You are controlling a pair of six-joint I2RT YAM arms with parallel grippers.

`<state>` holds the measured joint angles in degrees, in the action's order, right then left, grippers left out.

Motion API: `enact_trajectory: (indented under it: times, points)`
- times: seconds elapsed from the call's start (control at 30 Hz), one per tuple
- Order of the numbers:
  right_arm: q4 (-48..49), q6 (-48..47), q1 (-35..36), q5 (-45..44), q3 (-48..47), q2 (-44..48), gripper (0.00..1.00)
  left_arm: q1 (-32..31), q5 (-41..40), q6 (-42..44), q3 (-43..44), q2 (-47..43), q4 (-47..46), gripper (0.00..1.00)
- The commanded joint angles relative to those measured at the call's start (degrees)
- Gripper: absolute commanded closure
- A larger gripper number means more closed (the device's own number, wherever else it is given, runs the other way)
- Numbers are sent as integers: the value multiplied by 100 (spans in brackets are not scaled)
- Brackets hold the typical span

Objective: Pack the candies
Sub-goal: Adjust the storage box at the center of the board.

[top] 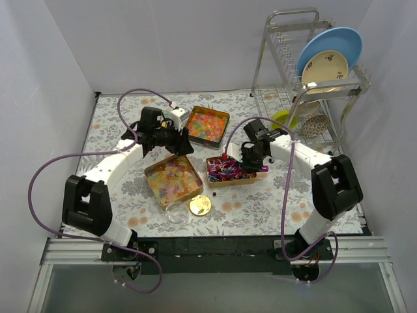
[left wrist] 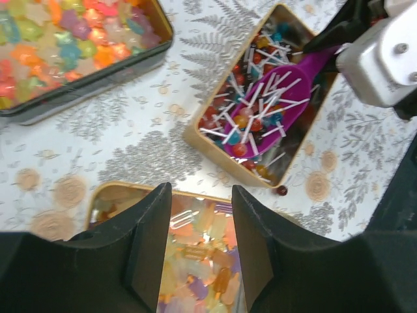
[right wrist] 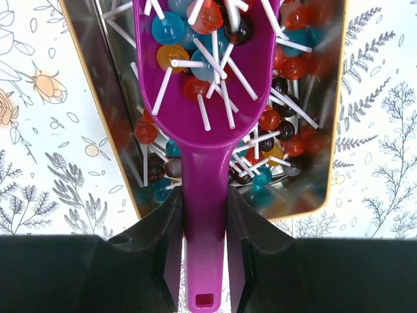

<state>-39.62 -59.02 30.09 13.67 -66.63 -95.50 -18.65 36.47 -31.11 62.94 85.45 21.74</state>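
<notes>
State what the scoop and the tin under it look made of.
Scoop: likely plastic, glossy magenta, one even colour, with a moulded hole in the handle. Tin: apparently thin metal, with a gold rim and a shiny inner wall giving blurred mirror reflections.

Floral tablecloth (left wrist: 130,140) lies open ahead of the left gripper (left wrist: 201,192); rectangular gold lollipop tin (left wrist: 194,134) and white right arm (left wrist: 381,59) block its right.
</notes>
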Motion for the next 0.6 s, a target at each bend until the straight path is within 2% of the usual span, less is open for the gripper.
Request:
enact_trajectory:
  times: [0.0, 0.07, 0.17, 0.37, 0.5, 0.57]
  points:
    - [-46, -188, -135, 346, -87, 348, 99, 151, -446, 509, 859, 208, 864, 58]
    - [-134, -188, -143, 530, -183, 497, 99, 222, -632, 571, 1315, 314, 1147, 57]
    - [-99, -22, -135, 794, -254, 699, 99, 371, -728, 633, 1397, 271, 1368, 55]
    - [435, 119, -56, 1331, 193, 1366, 99, 688, -931, 335, 756, -186, 1052, 53]
    - [1103, 311, 59, 1278, 431, 1684, 99, 959, -1089, -69, 369, -555, 684, 47]
    - [1000, 181, 330, 1034, 379, 1702, 99, 1284, -1011, -360, 254, -652, 639, 44]
